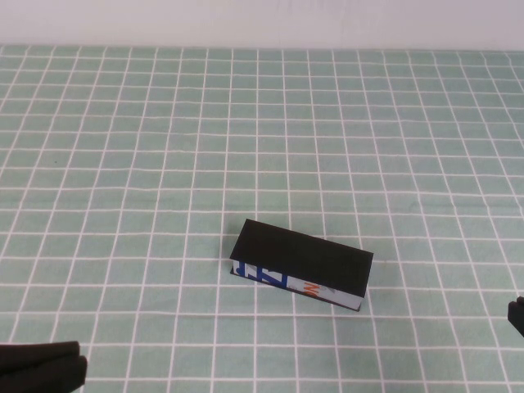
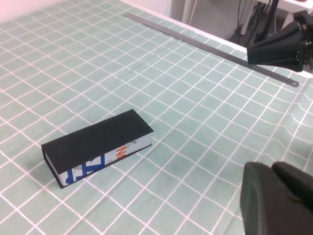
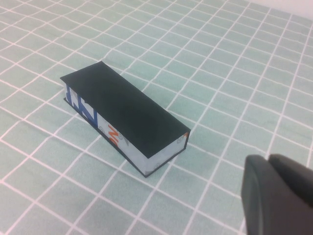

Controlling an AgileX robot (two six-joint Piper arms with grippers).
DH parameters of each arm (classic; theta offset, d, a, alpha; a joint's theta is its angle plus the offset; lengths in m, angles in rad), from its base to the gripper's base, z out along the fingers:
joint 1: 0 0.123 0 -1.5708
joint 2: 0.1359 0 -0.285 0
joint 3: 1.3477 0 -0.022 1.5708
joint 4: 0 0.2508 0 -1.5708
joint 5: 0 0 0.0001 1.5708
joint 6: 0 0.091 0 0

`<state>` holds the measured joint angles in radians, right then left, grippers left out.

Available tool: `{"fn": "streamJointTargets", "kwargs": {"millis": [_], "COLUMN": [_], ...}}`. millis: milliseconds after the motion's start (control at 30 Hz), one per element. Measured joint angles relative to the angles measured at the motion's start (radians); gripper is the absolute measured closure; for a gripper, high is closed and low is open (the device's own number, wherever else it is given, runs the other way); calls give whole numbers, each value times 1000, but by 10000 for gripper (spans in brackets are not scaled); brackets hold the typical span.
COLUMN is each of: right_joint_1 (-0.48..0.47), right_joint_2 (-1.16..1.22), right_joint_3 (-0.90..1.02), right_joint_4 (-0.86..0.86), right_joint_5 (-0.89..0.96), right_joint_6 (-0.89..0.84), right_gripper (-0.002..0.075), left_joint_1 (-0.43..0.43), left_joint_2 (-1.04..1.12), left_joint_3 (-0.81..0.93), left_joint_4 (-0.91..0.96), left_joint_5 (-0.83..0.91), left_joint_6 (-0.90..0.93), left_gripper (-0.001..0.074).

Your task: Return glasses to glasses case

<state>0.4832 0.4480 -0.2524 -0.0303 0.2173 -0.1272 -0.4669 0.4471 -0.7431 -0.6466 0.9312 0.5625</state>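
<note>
The glasses case (image 1: 303, 260) lies with its lid shut in the middle of the green checked cloth, black on top, its white front with blue and orange print facing me. It also shows in the left wrist view (image 2: 95, 137) and the right wrist view (image 3: 127, 110). The glasses are not in view. My left gripper (image 1: 78, 367) is raised at the near left corner, shut and empty, well apart from the case; its fingers (image 2: 259, 196) are pressed together. My right gripper (image 1: 516, 315) is at the near right edge, shut and empty (image 3: 268, 160).
The green checked cloth (image 1: 164, 164) covers the table out to the white wall at the back. A long grey metal strip (image 2: 195, 41) lies along the table's edge near my right gripper (image 2: 250, 53) in the left wrist view.
</note>
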Motion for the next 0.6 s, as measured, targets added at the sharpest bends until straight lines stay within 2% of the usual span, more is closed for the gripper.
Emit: {"fn": "streamJointTargets", "kwargs": {"millis": [100,233,467,600], "right_joint_1": [0,0,0,0], "right_joint_2": [0,0,0,0], "right_joint_3": [0,0,0,0], "right_joint_4": [0,0,0,0], "right_joint_5": [0,0,3,3], "right_joint_6": [0,0,0,0], "right_gripper": [739,739,739,739], "left_joint_1": [0,0,11,75], "left_joint_2": [0,-4,-84,-153], "left_joint_3": [0,4,44,122], "left_joint_4": [9,45,203,436], "left_joint_5": [-9,-117,-172,-272], "left_joint_6": [10,38,33,-209], "left_gripper": [737,737,737,737]}}
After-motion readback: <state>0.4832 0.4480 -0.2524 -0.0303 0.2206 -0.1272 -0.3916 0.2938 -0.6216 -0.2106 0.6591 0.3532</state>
